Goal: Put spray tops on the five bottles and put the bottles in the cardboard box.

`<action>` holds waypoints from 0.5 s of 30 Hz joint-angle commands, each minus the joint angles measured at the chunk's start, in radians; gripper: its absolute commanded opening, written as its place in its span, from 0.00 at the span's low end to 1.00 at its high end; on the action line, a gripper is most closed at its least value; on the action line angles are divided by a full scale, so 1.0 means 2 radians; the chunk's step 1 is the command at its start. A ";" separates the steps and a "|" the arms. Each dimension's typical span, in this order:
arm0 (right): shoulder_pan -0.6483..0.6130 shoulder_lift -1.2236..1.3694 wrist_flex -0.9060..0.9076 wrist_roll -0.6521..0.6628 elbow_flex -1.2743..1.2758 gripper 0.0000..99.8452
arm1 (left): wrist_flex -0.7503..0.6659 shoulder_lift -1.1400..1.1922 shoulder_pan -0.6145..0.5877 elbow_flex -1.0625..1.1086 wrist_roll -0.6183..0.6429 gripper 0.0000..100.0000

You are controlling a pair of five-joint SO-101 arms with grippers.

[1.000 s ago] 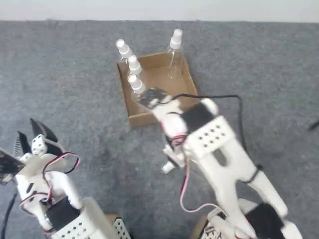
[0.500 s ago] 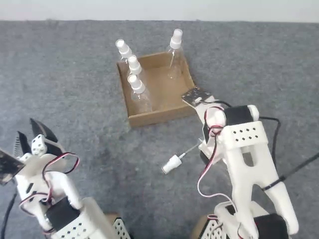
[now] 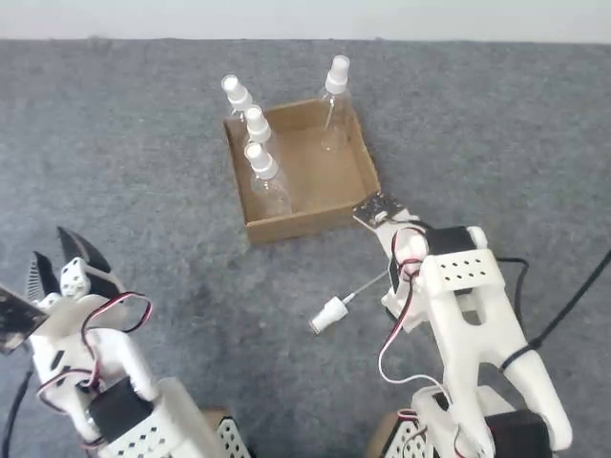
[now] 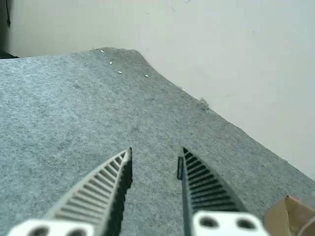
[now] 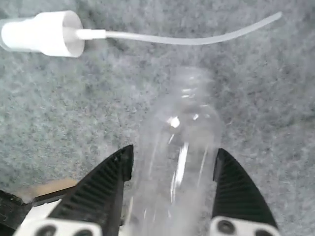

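A clear bottle (image 5: pixel 177 157) without a top lies on the grey carpet, and my right gripper (image 5: pixel 172 155) is open with one finger on each side of it. Just beyond its neck lies a loose white spray top (image 5: pixel 44 33) with a long thin tube; the spray top (image 3: pixel 329 313) is left of the right arm (image 3: pixel 458 277). The cardboard box (image 3: pixel 325 205) holds capped bottles (image 3: pixel 270 186) along its left wall and one (image 3: pixel 334 95) at its back right corner. Another capped bottle (image 3: pixel 236 95) stands at the back left corner. My left gripper (image 4: pixel 155 155) is open and holds nothing.
Grey carpet covers the whole table up to a pale wall (image 4: pixel 221 49) at the back. The left arm (image 3: pixel 86 334) stands at the near left corner, well away from the box. A black cable (image 3: pixel 563 305) runs off to the right of the right arm.
The right arm has drawn back from over the box's front edge and come down over the carpet beside the loose spray top. The left arm has kept still.
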 commanded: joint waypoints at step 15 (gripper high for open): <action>0.007 -0.025 -0.038 0.005 0.041 0.20 | -0.015 -0.005 -0.002 -0.008 0.003 0.15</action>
